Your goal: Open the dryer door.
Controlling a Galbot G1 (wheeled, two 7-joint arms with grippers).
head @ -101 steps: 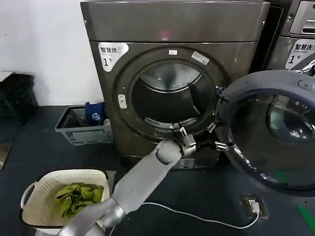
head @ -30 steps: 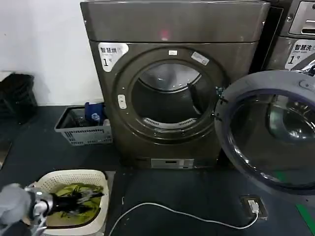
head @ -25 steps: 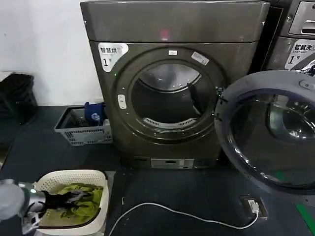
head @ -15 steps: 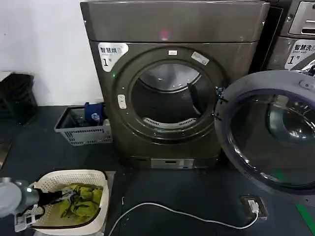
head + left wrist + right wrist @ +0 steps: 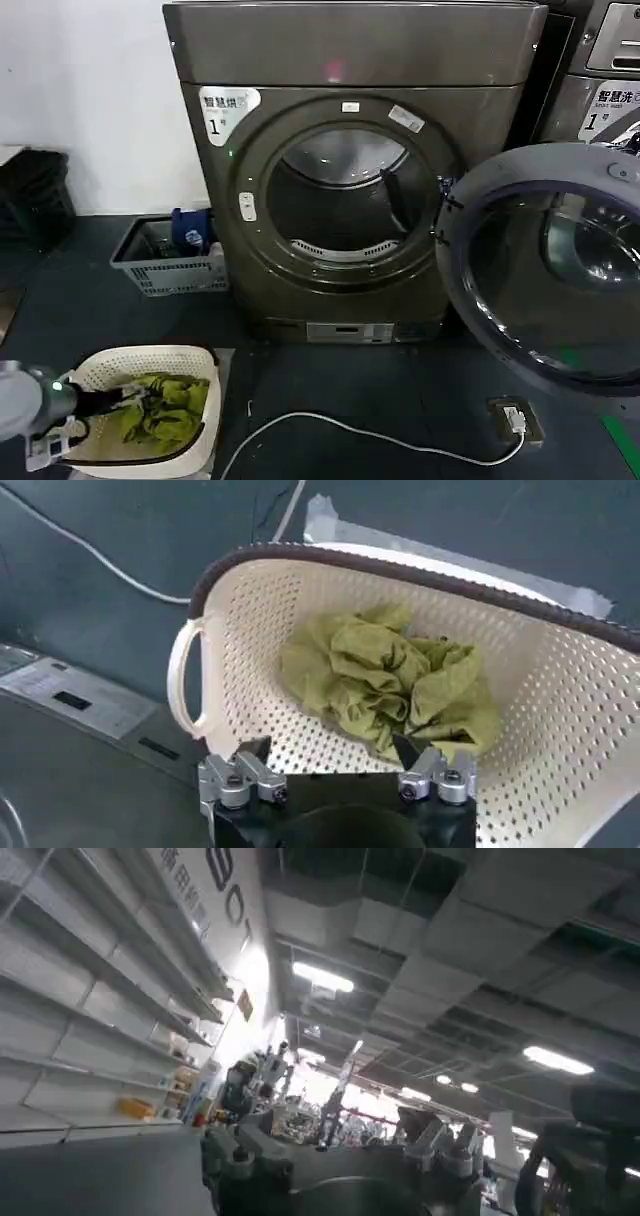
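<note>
Dryer door (image 5: 545, 265) hangs right of the dryer (image 5: 350, 170) (basket (image 5: 150, 362) front-left).

A laundry room or laundrette.
The numbered dryer (image 5: 345, 180) stands beside a second numbered machine (image 5: 598, 75), with a white laundry basket (image 5: 150, 365) of green cloth (image 5: 160, 405) on the dark floor (image 5: 380, 400).

The dryer door (image 5: 545, 265) stands swung wide to the right, so the round mouth of the dryer (image 5: 345, 170) is unblocked from the front. The door itself fills the space right of the machine. On the dark floor before the dryer a white cable (image 5: 370, 435) trails across; a white laundry basket (image 5: 185, 440) with green cloth (image 5: 160, 405) sits low left, a grey crate (image 5: 165, 262) beside the dryer's left flank
</note>
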